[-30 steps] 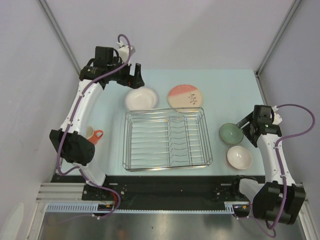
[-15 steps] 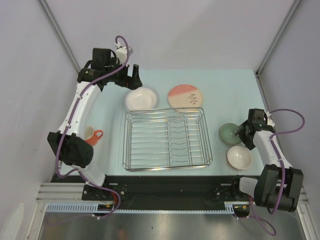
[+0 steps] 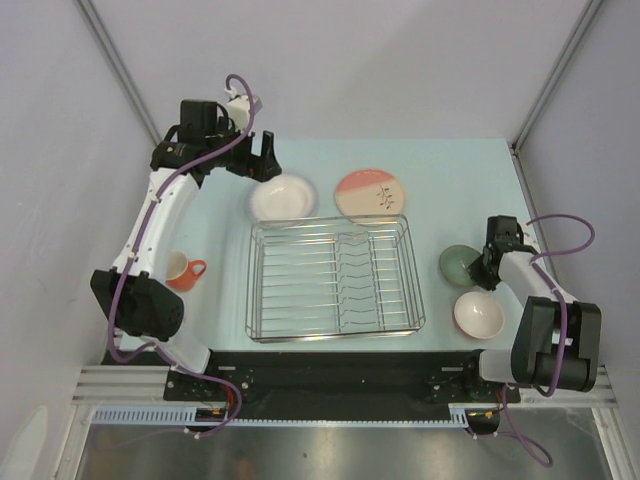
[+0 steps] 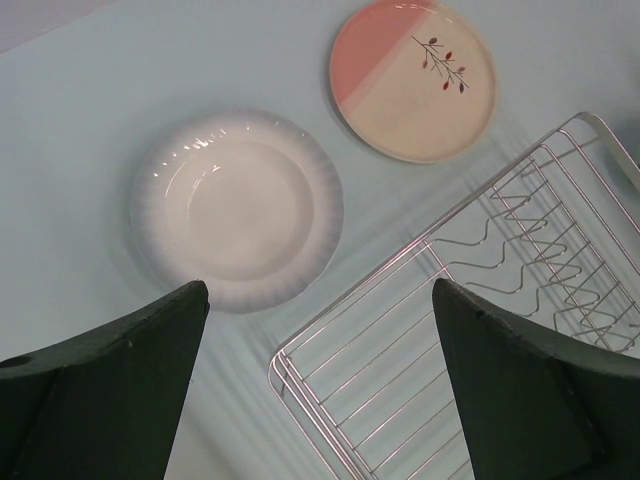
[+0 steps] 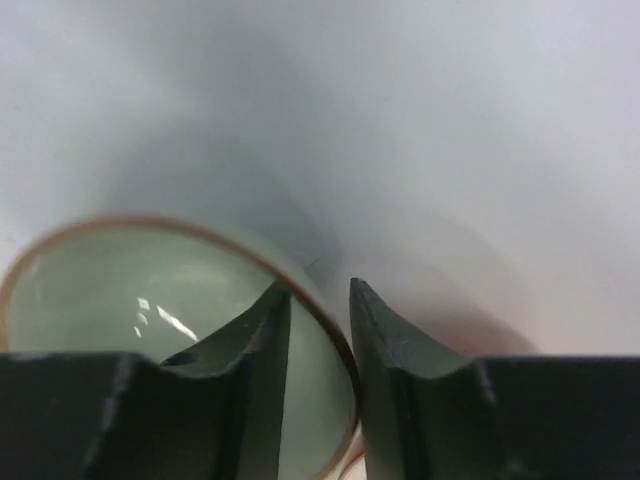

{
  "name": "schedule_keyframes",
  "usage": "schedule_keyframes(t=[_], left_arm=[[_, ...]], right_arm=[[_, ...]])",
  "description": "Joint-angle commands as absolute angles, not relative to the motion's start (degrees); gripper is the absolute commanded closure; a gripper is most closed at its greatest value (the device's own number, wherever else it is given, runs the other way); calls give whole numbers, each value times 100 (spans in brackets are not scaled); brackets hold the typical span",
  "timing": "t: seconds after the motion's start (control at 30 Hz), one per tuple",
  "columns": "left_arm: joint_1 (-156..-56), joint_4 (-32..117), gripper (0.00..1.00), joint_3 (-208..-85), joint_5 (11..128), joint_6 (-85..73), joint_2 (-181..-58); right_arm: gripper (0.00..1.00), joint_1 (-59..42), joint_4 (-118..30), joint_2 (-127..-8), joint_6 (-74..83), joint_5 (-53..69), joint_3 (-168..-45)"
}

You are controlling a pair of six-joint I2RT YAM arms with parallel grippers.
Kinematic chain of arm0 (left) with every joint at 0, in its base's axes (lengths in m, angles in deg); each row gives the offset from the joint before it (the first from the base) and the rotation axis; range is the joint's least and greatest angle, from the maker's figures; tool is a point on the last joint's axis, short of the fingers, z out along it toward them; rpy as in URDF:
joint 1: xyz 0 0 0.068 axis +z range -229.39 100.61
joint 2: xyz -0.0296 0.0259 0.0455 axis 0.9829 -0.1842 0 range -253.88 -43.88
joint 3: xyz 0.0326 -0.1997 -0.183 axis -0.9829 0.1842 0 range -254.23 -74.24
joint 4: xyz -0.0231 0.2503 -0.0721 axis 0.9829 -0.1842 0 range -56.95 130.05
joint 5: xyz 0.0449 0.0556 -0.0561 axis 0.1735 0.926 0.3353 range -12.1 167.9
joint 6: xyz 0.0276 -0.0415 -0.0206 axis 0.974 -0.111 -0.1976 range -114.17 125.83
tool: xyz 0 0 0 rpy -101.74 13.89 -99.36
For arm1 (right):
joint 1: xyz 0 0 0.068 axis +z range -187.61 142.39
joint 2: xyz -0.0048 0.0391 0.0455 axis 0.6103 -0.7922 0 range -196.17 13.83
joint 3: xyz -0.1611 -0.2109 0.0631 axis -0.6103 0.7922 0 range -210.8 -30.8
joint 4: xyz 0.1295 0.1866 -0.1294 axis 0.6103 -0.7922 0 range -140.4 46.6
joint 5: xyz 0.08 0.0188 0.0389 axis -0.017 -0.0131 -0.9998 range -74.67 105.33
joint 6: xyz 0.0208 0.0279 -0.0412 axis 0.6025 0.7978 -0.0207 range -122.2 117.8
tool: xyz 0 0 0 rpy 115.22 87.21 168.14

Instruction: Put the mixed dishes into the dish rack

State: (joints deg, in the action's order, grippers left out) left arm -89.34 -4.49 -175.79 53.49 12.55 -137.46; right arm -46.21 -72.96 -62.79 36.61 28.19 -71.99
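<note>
One sage green bowl point(image 5: 110, 290) mouth-up, right gripper point(image 5: 320, 288) astride.

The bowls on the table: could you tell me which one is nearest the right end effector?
The sage green bowl: the right end effector straddles its rim, whereas the white shallow bowl and the orange-outside mug sit clear of it.

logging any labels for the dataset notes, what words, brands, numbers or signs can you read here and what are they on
None: no word, brand, number or label can be read in any view.
The only mark is a leaf sprig painted on the pink-and-cream plate. It is a picture, not lettering.
The orange mug and the dish rack show no markings that can be made out.
</note>
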Motion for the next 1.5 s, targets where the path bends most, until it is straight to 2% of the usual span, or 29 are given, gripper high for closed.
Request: schedule_keyframes(t=[0.0,0.03,0.1,0.23,0.27,0.33,0.43,0.53,0.7,0.9,1.47], left_arm=[[-8888,-214,0,-17452,5267,1400,-13440],[-8888,-188,0,-17374,5258,1383,-13432],[-8879,-83,0,-17268,5250,1357,-13370],[-8879,-21,0,-17153,5214,1339,-13344],[-8879,-38,0,-17144,5206,1339,-13344],[-8870,-29,0,-17074,5214,1339,-13317],[-8870,49,0,-16925,5267,1339,-13238],[-8870,93,0,-16802,5276,1339,-13159],[-8861,146,0,-16661,5311,1339,-13036],[-8844,225,0,-16424,5329,1365,-12808],[-8704,357,0,-16186,5329,1462,-12632]], right_arm=[[76,-4517,-7126,-6307,3604,3062,-7220],[90,-4482,-7231,-6246,3595,3071,-7315],[100,-4351,-7398,-6088,3603,3167,-7517],[100,-3333,-8055,-5544,3446,4386,-8387],[100,-2721,-8197,-5456,3402,5111,-8893],[100,-2165,-8619,-5446,3349,5731,-9379],[100,-1101,-9180,-5726,3279,7117,-10328],[100,-151,-9823,-6051,3322,8120,-10769],[100,1001,-10919,-7103,3637,9205,-11340],[100,1345,-13048,-8572,5177,9829,-12009],[100,1688,-13024,-9673,5387,9742,-11711]])
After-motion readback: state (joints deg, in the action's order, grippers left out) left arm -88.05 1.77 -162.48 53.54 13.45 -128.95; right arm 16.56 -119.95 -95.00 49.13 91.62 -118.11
